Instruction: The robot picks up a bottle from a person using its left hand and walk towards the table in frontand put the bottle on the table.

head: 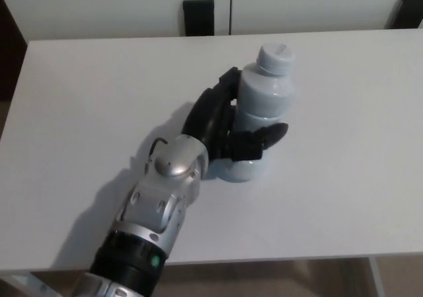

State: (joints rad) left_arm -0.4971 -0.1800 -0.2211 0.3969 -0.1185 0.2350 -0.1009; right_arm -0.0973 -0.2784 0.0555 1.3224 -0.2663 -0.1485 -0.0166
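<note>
A pale translucent bottle (264, 98) with a white screw cap stands upright on the white table (344, 178) near its middle. My left hand (225, 128) reaches in from the lower left and is shut on the bottle. Its black fingers wrap the bottle's left side and its thumb crosses the front low down. The bottle's base seems to rest on the tabletop. The silver forearm (162, 191) casts a shadow to its left. My right hand does not show.
The table's front edge runs along the bottom of the picture, its left edge at the far left. Behind the table is a white wall with two dark rectangular objects (198, 17) at its foot.
</note>
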